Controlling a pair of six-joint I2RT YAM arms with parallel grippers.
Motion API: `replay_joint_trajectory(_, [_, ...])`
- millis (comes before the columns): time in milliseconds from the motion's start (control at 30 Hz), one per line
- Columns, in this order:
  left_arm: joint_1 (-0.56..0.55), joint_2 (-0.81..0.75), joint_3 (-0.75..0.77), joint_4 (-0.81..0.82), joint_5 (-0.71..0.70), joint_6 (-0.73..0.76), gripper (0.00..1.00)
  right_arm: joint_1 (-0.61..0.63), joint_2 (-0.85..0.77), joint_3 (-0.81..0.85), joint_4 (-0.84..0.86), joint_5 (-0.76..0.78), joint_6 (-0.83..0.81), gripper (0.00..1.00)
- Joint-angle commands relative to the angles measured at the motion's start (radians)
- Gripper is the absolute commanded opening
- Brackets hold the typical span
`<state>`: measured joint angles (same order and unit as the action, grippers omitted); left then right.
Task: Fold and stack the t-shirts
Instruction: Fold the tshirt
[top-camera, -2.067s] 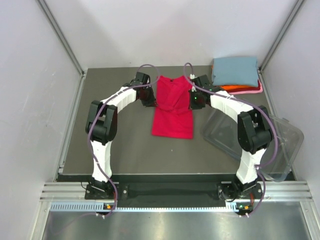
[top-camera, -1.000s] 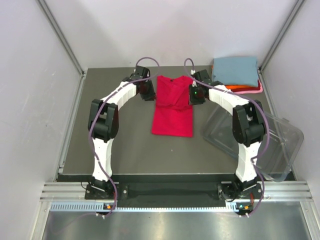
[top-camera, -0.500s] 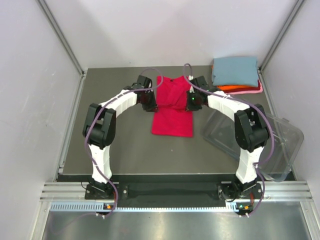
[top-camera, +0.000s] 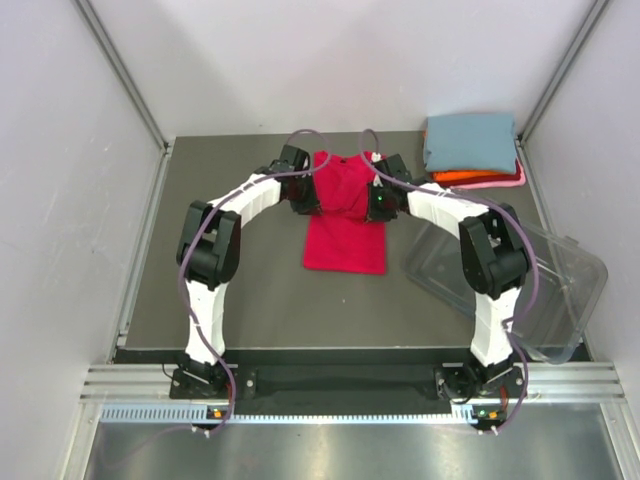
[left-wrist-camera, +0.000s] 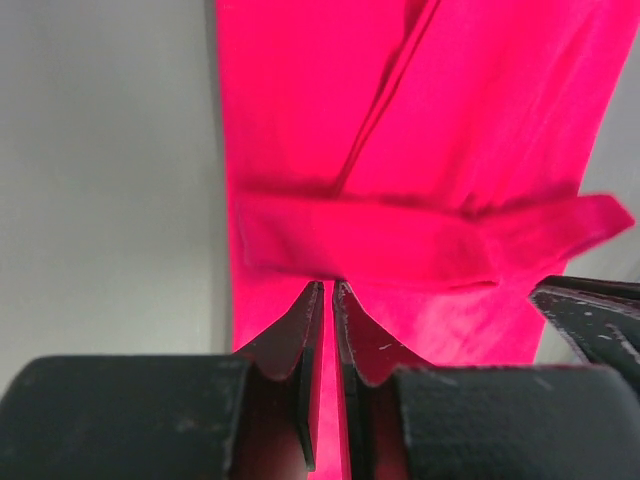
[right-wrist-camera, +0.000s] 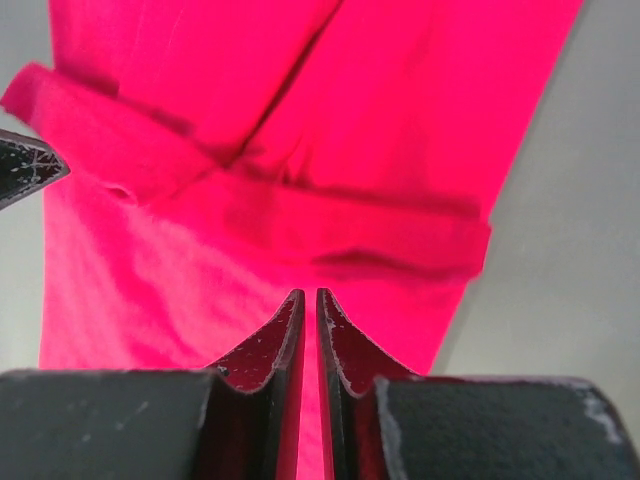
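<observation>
We see a left arm (top-camera: 203, 310) and a right arm (top-camera: 487, 325), one on either side of the red t-shirt (top-camera: 345, 225). Both have white shells, black joints and a looping purple cable (top-camera: 298, 134) (a green light (top-camera: 381, 198) glows beside the shirt's right edge). The fingers (left-wrist-camera: 295, 335) are black, scuffed and tapered.

left tool (left-wrist-camera: 328, 287), right tool (right-wrist-camera: 308, 294), inward over shirt (top-camera: 345, 238)

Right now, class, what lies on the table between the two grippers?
The crimson t-shirt. In the top view its folded upper part spans the gap from the left gripper to the right gripper; both wrist views show red cloth at their tips.
</observation>
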<state>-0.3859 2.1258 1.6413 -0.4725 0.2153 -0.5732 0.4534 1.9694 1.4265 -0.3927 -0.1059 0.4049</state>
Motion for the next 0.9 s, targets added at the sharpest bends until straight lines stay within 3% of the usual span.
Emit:
replay_joint_trajectory(0, [0.004, 0.025, 0.084, 0.028, -0.037, 0.016, 0.13, -0.012, 0.039, 0.09, 0.031, 0.026, -0.005, 0.09])
replay_joint_trajectory(267, [0.024, 0.129, 0.26, 0.037, -0.105, 0.033, 0.13, -0.038, 0.108, 0.209, 0.014, 0.041, -0.021, 0.09])
replay_joint_trajectory(433, [0.067, 0.151, 0.371, 0.003, -0.066, 0.021, 0.13, -0.064, 0.138, 0.259, 0.011, 0.045, -0.014, 0.08])
replay_joint_trajectory(533, [0.067, 0.054, 0.304, 0.017, -0.065, 0.044, 0.14, -0.065, 0.117, 0.259, -0.003, 0.049, -0.017, 0.09])
replay_joint_trajectory(733, [0.058, -0.098, -0.007, 0.123, 0.071, 0.018, 0.13, -0.062, 0.022, 0.198, -0.055, -0.017, 0.0, 0.12])
replay_joint_trajectory(867, [0.047, -0.202, -0.174, 0.086, 0.108, 0.022, 0.15, -0.053, -0.076, 0.112, -0.095, -0.049, 0.0, 0.16])
